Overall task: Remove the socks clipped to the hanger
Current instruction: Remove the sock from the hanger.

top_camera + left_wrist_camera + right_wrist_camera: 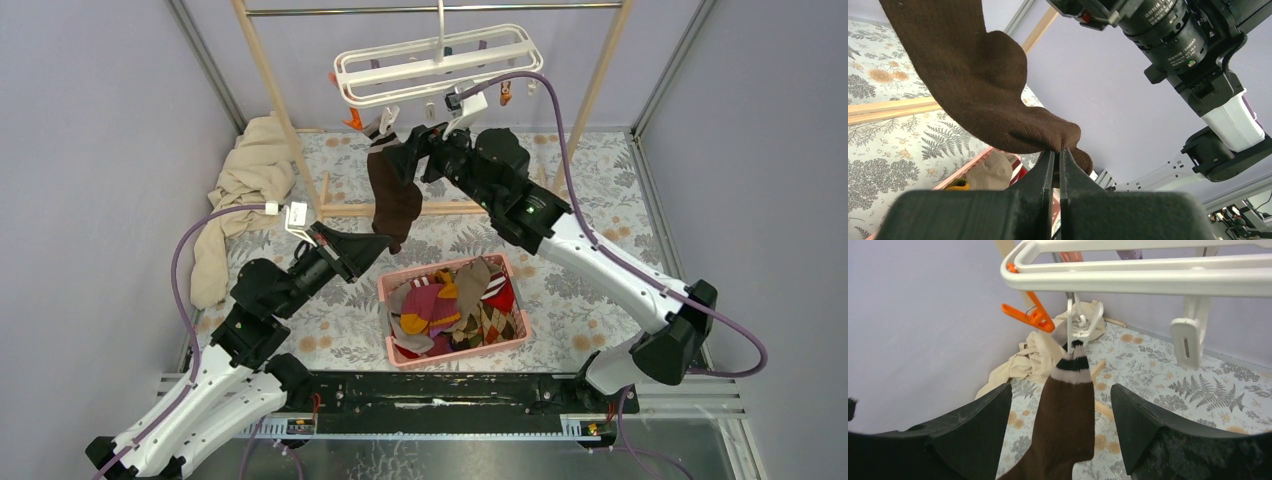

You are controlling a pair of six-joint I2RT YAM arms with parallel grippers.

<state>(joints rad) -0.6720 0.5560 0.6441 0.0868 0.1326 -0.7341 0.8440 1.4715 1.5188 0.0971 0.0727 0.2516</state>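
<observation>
One dark brown sock (392,195) with a beige and black cuff hangs from a white clip (1079,327) of the white hanger (440,62). My left gripper (388,240) is shut on the toe end of this sock (973,90), with its fingertips (1058,152) pinching the fabric from below. Up beside the cuff, just under the hanger (1148,277), my right gripper (408,150) is open. Its two fingers stand either side of the sock (1068,420) without touching it. More socks (455,305) lie in the pink basket.
The pink basket (460,353) sits on the floral cloth below the sock. A beige cloth (245,190) is heaped at the left by the wooden rail frame (275,100). An orange clip (1030,315) dangles left of the white one.
</observation>
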